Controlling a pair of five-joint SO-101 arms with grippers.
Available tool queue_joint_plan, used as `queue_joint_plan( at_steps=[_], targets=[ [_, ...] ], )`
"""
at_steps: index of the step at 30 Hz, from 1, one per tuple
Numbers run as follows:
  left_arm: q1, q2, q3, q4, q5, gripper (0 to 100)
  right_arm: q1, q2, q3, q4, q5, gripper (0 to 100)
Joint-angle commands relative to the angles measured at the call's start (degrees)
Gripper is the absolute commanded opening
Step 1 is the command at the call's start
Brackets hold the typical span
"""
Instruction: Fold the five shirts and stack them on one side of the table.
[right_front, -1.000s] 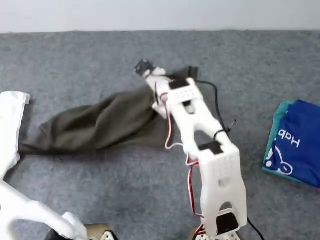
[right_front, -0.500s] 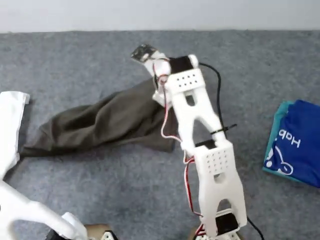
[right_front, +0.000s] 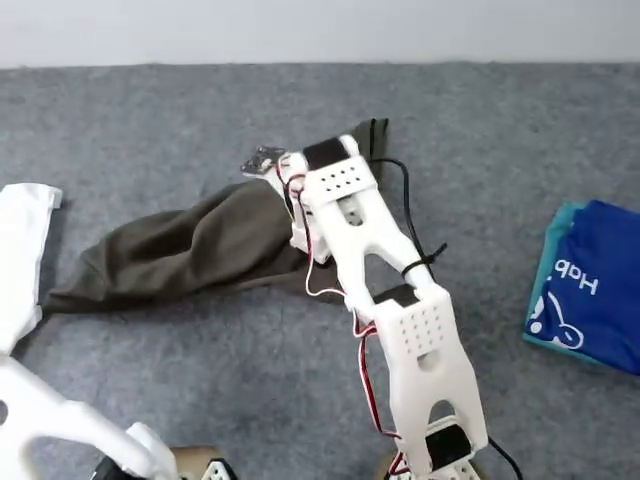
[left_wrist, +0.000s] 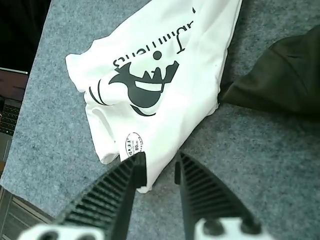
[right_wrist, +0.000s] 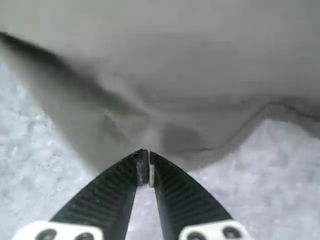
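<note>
A dark olive shirt (right_front: 180, 250) lies crumpled across the middle of the grey table, stretched from the left to the far centre. My right gripper (right_front: 262, 162) is over its far right part, shut on a pinch of the olive shirt (right_wrist: 175, 75) at my fingertips (right_wrist: 144, 160). At the table's left edge lies a white shirt (right_front: 20, 250) with a black print (left_wrist: 145, 85). My left gripper (left_wrist: 160, 162) hangs above the white shirt's near corner, jaws slightly open with nothing between them. The olive shirt's end (left_wrist: 285, 80) lies just beside the white one.
A folded blue shirt (right_front: 595, 285) with white print rests on a teal one at the right edge. The left arm's white body (right_front: 50, 420) is at the near left corner. A laptop (left_wrist: 12, 100) sits off the table beyond the white shirt.
My right gripper swung toward the far side, then came back left and lower, drawing the olive shirt's right part over toward the left. The left arm stayed put.
</note>
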Motion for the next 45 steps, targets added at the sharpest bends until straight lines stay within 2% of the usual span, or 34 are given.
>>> queue_joint_plan(
  at_steps=[1, 5, 9, 16, 22, 26, 29, 35, 38, 45],
  targets=[
    [0.09, -1.49, -0.22, 0.09, 0.88, 10, 2.68, 1.63, -1.14, -10.51, 2.64, 1.0],
    [0.0, -1.58, -0.22, 0.26, 0.88, 10, 5.41, 4.62, -7.03, -18.15, 6.68, 1.0],
    [0.0, -1.58, -0.22, 0.26, 0.88, 10, 6.2, 6.55, -13.71, -18.51, 7.21, 1.0],
    [0.0, -1.58, -0.22, 0.26, 0.88, 10, 4.88, 6.9, -22.33, -7.52, 6.86, 1.0],
    [0.0, -1.58, -0.13, 0.26, 0.88, 10, 3.21, 7.16, -31.91, 7.6, 6.77, 1.6],
    [0.09, -1.58, -0.04, 0.26, 0.88, 10, 3.56, 3.74, -27.69, 7.34, 4.22, 3.9],
    [0.09, -1.58, -0.04, 0.09, 0.88, 10, 2.68, -1.89, -17.85, 7.34, 4.04, 7.5],
    [0.09, -1.58, -0.04, 0.18, 0.88, 10, 0.31, -11.56, 1.23, 6.81, 4.31, 6.9],
    [0.44, -1.58, -0.04, 0.18, 0.88, 10, 0.48, -8.75, 3.43, 2.51, 4.31, 6.9],
    [0.09, -1.58, -0.22, 0.18, 0.88, 10, 5.14, -0.57, 3.34, -22.11, 4.4, 6.9]
  ],
)
